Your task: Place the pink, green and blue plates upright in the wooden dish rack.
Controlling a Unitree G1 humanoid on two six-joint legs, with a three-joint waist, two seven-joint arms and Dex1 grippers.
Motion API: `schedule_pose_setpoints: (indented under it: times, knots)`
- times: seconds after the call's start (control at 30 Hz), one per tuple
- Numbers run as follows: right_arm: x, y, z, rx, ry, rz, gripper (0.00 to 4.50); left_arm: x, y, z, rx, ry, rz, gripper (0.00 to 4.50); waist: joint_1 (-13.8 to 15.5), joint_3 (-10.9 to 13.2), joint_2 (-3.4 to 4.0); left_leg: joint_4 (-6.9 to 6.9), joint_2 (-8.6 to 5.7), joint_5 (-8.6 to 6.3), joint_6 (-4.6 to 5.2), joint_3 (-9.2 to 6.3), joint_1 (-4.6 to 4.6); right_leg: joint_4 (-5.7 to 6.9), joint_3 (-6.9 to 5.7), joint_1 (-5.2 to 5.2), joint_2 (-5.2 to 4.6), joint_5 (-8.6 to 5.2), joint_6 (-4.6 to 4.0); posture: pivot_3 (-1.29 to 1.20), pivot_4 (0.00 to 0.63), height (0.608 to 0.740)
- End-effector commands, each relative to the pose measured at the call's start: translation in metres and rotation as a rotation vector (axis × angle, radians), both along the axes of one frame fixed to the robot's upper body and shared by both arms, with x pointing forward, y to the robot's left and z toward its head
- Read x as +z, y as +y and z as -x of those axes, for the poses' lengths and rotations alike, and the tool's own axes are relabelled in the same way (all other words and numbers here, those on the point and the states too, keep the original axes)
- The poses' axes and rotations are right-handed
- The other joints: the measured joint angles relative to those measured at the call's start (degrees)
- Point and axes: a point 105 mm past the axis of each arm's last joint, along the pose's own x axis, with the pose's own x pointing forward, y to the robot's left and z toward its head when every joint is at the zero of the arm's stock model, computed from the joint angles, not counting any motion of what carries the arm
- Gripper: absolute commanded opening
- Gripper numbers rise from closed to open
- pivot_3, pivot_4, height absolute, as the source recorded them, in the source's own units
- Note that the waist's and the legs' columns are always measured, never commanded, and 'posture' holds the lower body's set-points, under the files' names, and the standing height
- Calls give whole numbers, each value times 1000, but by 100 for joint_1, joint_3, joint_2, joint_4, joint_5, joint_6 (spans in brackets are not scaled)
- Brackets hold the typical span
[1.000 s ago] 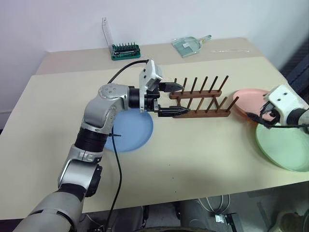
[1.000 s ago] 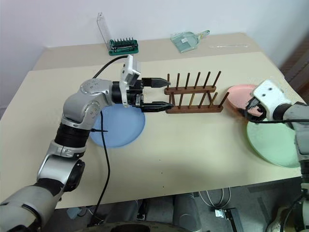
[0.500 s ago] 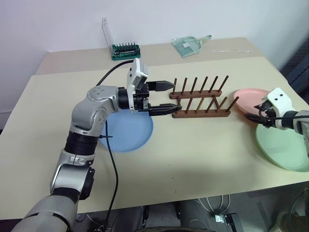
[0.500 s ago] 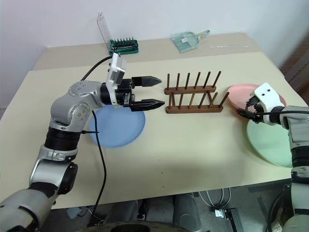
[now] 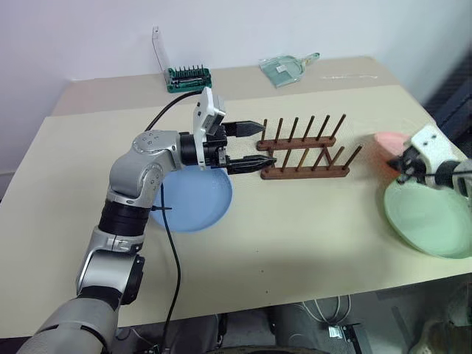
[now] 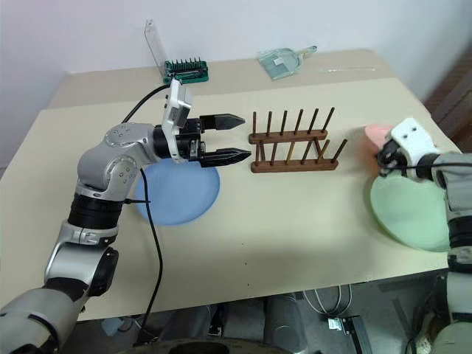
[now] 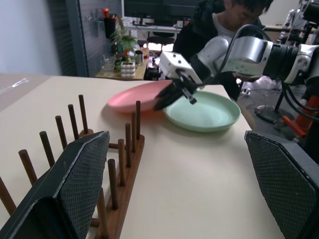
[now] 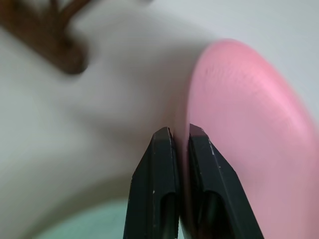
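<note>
Even bright light, soft shadows, blurred close-up

A beige bench (image 5: 295,228) carries the blue plate (image 5: 193,199), the wooden dish rack (image 5: 302,151), the green plate (image 5: 428,225), a green tool holder (image 5: 186,77) and a clear dustpan (image 5: 284,68).

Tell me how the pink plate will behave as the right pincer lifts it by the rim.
The pink plate looks stiff, so it likely won't flex. The right pincer pinches only a thin edge, so the plate may pivot or droop. Its matte surface probably resists slipping.
</note>
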Motion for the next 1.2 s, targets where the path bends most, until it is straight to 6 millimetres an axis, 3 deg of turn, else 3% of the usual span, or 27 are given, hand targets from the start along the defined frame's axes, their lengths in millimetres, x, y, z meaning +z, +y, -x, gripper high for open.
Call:
schedule_pose_setpoints:
  times: [0.03,0.13,0.23,0.33,0.5,0.57,0.8,1.03,1.2]
  knots:
    - [63,-2,-7,-29,-256,-67,31,17,-1,1,-3,-67,27,4500,-35,1,2,-2,0,0,-1,-1,-1,1,0,-2,0,0,0,0,150,740]
    - [109,5,-7,-6,-437,-192,31,18,0,-1,9,-76,33,4500,-43,1,2,-12,1,0,-1,-6,-1,0,-3,-4,1,0,-1,0,150,740]
    - [162,20,1,89,-587,-609,31,20,0,-3,15,-70,50,4500,-52,2,1,-11,0,0,0,-5,-8,-3,-2,-10,0,1,-1,0,150,740]
    - [183,35,14,248,-526,-972,31,20,1,-4,19,-70,50,4500,-43,1,2,-11,3,0,0,-10,-16,-1,-3,-19,1,3,-4,0,150,740]
    - [180,57,30,408,-348,-1161,31,19,2,-4,21,-66,52,4500,-16,1,2,-1,-1,-8,14,-23,-39,-3,-10,-28,-2,5,-7,0,150,740]
    - [169,62,28,417,-288,-1211,31,18,2,-3,19,-62,52,4500,-21,1,2,3,-1,-10,17,-23,-48,-3,-10,-35,-3,9,-5,0,150,740]
    - [148,63,22,404,-196,-1354,31,16,2,-2,17,-57,45,4500,-41,-1,5,3,-1,-1,2,-18,-59,2,-10,-49,-2,11,-4,0,150,740]
    - [155,64,29,433,-191,-1420,31,14,3,-3,25,-53,39,4500,-42,-1,6,4,-1,-1,2,-18,-63,1,-10,-53,-2,12,-3,0,150,740]
    - [147,65,27,385,-157,-1421,31,14,2,-3,25,-52,39,4500,-42,-1,6,5,-1,-1,2,-17,-64,2,-10,-53,-2,13,-3,0,150,740]
